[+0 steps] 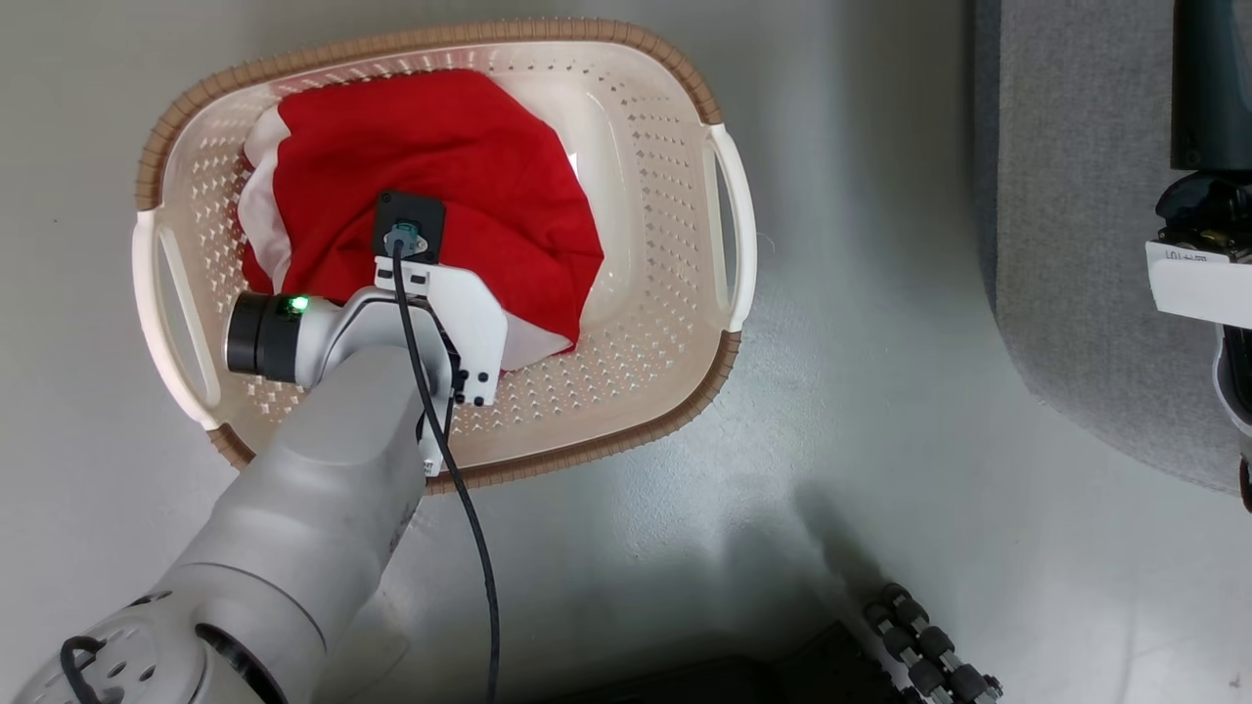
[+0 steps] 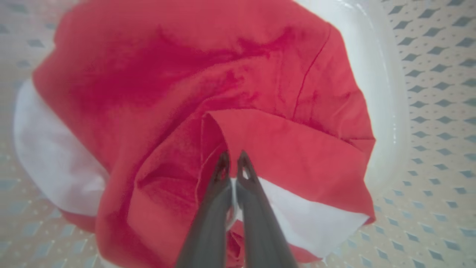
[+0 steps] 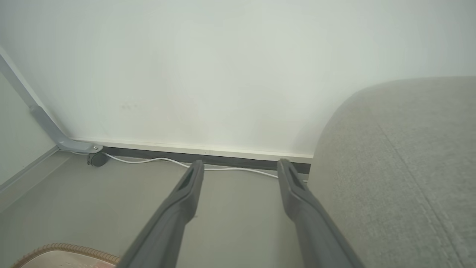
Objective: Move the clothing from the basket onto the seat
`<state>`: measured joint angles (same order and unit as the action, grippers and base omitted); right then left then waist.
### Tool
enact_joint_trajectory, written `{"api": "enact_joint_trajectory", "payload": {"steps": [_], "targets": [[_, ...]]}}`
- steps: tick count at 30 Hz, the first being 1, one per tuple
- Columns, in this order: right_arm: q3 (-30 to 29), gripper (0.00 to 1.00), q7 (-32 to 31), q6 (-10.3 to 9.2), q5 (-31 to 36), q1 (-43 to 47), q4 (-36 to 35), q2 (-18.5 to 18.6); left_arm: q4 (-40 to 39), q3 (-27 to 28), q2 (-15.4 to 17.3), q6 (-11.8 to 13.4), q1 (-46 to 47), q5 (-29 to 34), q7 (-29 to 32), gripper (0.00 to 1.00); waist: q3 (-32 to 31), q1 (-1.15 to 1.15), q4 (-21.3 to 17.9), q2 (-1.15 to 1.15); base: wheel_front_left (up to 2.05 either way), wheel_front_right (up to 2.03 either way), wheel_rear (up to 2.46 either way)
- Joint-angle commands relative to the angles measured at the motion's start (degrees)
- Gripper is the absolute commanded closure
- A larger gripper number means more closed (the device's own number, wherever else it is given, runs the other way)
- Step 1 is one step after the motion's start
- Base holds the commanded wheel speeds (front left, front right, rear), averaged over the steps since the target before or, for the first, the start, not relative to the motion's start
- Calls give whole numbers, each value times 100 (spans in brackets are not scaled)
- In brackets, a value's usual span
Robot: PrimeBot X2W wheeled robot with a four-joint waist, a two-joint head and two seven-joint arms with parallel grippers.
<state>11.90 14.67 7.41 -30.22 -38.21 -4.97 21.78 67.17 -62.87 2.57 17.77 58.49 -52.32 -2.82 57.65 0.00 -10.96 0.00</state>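
Two fingers of the left gripper (image 2: 233, 160) are pinching the clothing (image 2: 186, 74) in the basket (image 1: 440, 39); the right gripper (image 3: 241, 165) is hanging wide open beside the seat (image 3: 401, 167).

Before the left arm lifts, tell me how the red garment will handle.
Likely floppy: the clothing lies in soft folds, so it should drape from the left gripper, shut on one fold. Probably light for its bulk, since the fabric looks thin. The white hem may drag over the basket rim.
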Motion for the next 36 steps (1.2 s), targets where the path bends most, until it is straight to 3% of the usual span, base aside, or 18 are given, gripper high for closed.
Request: {"api": "enact_joint_trajectory", "payload": {"steps": [1, 24, 32, 36], "targets": [[48, 0, 33, 8, -17, 205, -110, 40, -81, 20, 31, -3, -98, -37, -53, 100, -59, 0, -7, 0, 0, 0, 0], [278, 0, 33, 8, 88, 700, 710, -97, -627, -357, 31, -354, -969, -878, -1175, 100, -2032, 0, 157, 0, 0, 0, 0], [292, 0, 33, 8, 164, 1019, 1020, -138, -997, 77, 31, -365, -1285, -621, -1215, 100, -2755, 0, 314, 0, 0, 0, 0], [285, 0, 33, 8, 251, 1281, 1286, -245, -1338, 664, 31, -419, -1697, -14, -1217, 100, -3283, 0, 421, 0, 0, 0, 0]]}}
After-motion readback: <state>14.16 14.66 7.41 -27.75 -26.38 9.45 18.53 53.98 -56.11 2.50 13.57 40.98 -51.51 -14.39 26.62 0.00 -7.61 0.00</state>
